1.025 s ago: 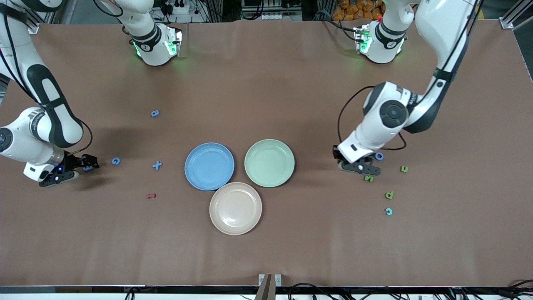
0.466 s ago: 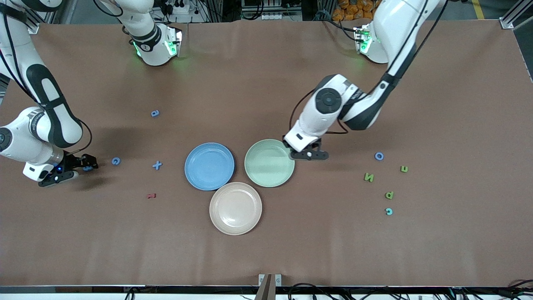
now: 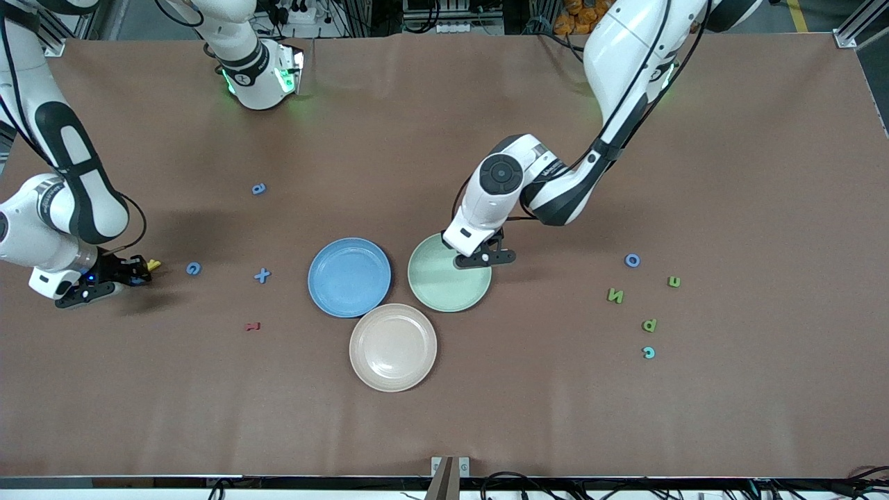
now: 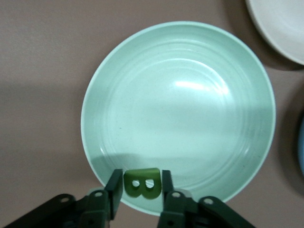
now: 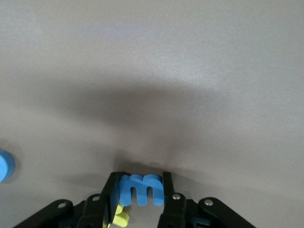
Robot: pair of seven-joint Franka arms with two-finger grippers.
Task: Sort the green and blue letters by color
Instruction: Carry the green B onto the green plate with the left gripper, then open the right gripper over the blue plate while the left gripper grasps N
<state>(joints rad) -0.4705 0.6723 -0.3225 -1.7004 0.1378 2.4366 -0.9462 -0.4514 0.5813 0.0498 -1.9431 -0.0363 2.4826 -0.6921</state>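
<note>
My left gripper (image 3: 482, 260) is shut on an olive-green letter B (image 4: 141, 183) and holds it over the rim of the green plate (image 3: 444, 288), also seen in the left wrist view (image 4: 190, 95). My right gripper (image 3: 137, 271) is shut on a blue letter m (image 5: 141, 189) just above the table at the right arm's end. Three blue letters (image 3: 193, 268) (image 3: 261, 276) (image 3: 258, 188) lie near it. A blue O (image 3: 632, 260), green letters (image 3: 615, 296) (image 3: 673, 281) (image 3: 649, 324) and a teal letter (image 3: 648, 352) lie toward the left arm's end. The blue plate (image 3: 349, 295) holds nothing.
A beige plate (image 3: 393, 361) sits nearer the front camera than the other two plates. A yellow letter (image 3: 153, 264) lies right by my right gripper's fingers, also in the right wrist view (image 5: 121, 217). A dark red letter (image 3: 252, 326) lies nearer the camera than the blue x.
My left arm has swung from the green letters near the blue O to over the green plate. My right gripper has shifted slightly and the yellow letter now shows beside it.
</note>
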